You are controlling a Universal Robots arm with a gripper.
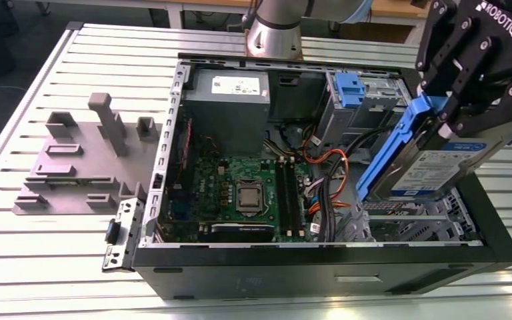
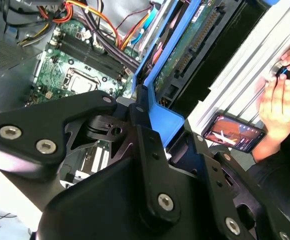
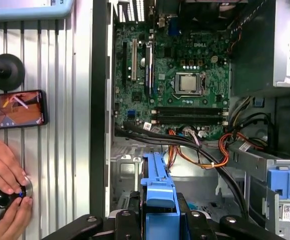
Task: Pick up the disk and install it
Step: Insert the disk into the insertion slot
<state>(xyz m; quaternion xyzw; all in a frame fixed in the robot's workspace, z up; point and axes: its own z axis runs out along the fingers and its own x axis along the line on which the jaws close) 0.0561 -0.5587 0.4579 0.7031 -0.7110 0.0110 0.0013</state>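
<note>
Exterior view: at the exterior view's right the gripper [image 1: 463, 117] hangs above the open computer case [image 1: 327, 257], its fingers clamped on the blue frame of the disk [image 1: 434, 167]. The disk is held upright over the case's drive-bay corner, its white-and-blue label facing outward. The grey power supply [image 1: 229, 90] carries a white sticker.

A slatted metal table [image 1: 25, 235] carries an open black computer case [image 1: 327, 276], with a grey moulded fixture [image 1: 78, 167] just beside it on the exterior view's left. A phone [image 3: 15, 108] lies on the slats near what may be a black knob [image 3: 5, 71].
</note>
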